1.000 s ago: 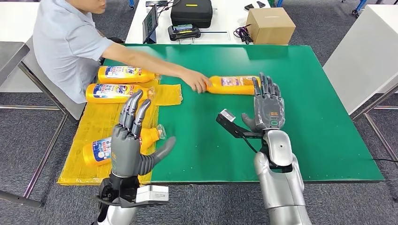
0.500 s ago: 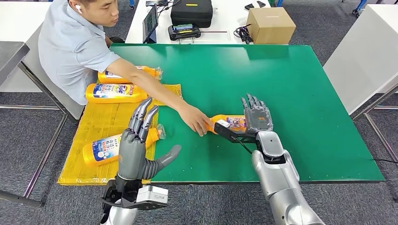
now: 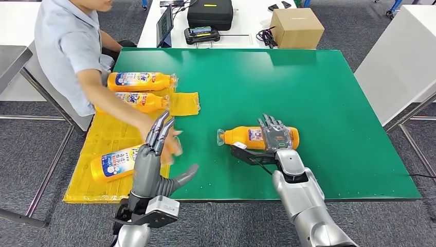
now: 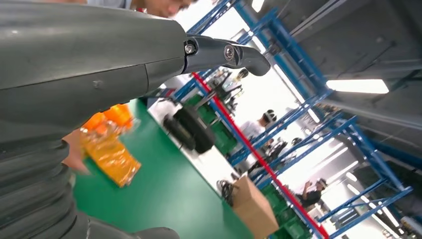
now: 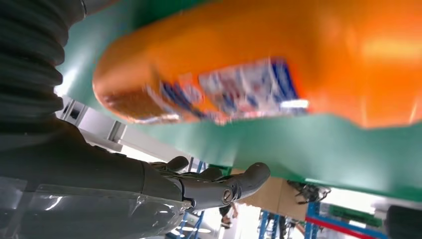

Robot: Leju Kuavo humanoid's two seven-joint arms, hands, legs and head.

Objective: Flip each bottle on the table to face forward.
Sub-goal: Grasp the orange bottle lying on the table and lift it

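A: Right hand point(image 3: 277, 135)?
B: Laid over the base end of an orange bottle point(image 3: 246, 136), fingers point(image 3: 268, 123) draped across its top. The bottle lies on its side on the green table point(image 3: 329, 103), cap toward the robot's left, label up. The grip has not closed round it. The right wrist view has the bottle close and blurred.

A: Left hand point(image 3: 152, 162)?
B: Raised above the table's near-left edge, fingers straight and apart, thumb out to the side; it holds nothing.

A: Other bottles?
B: Three lie on the yellow mat point(image 3: 105, 135) at the table's left: far bottle point(image 3: 139, 81), middle bottle point(image 3: 140, 101), near bottle point(image 3: 114, 163), which is partly behind the left hand.

A: Anyone nearby?
B: A person in a grey shirt point(image 3: 69, 46) sits at the far left; their blurred hand point(image 3: 172, 145) is over the mat's inner edge, just beyond the left hand.
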